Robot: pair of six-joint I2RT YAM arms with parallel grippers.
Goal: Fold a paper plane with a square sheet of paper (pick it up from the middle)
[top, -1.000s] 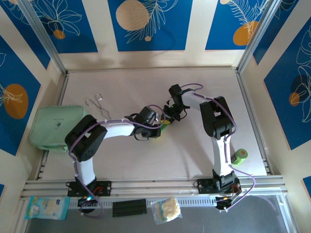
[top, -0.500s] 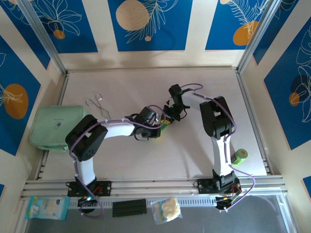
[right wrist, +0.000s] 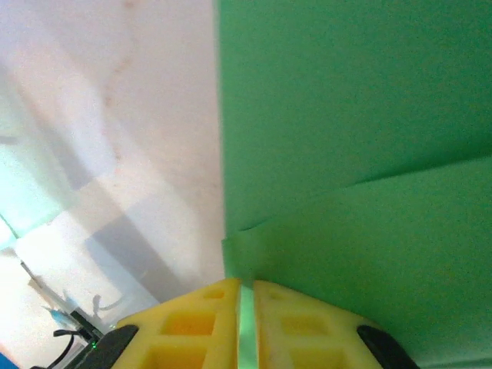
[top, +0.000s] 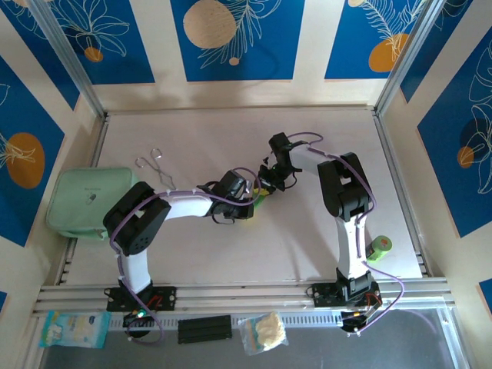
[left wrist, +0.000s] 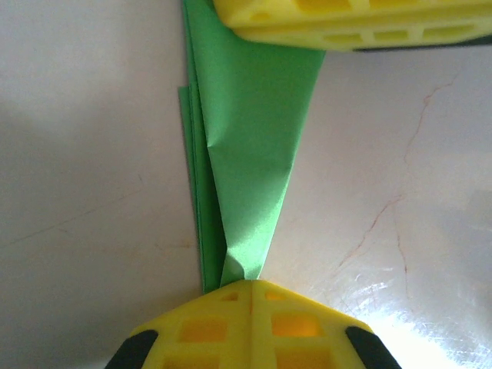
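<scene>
So, you've got both arms meeting near the middle of the table (top: 231, 131), with the paper plane (left wrist: 246, 131) between them. Your left gripper (left wrist: 250, 286) has its yellow jaws pressed fully together, pinching the narrow pointed end of the green paper right at the tip. On your left wrist cam the plane runs away from that pinch and widens toward the top. A couple of layered edges show along its left side, and there's a soft crease down the middle. At the far end it goes under the right gripper's fingers (left wrist: 346, 19).

Your right gripper (right wrist: 246, 296) is closed down to a thin slit. You can see a sliver of green through that slit, but it doesn't have hold of the wide end of the plane yet. The right wrist cam shows one green layer lapping over another just ahead of the jaws, with bare table to the left.

On the overhead cam, a small bit of green peeks out between the two grippers. A pale mint pouch (top: 84, 200) sits at the table's left edge, with thin metal tongs (top: 156, 171) just beside it. A small green roll (top: 380, 246) is over by the right arm.
</scene>
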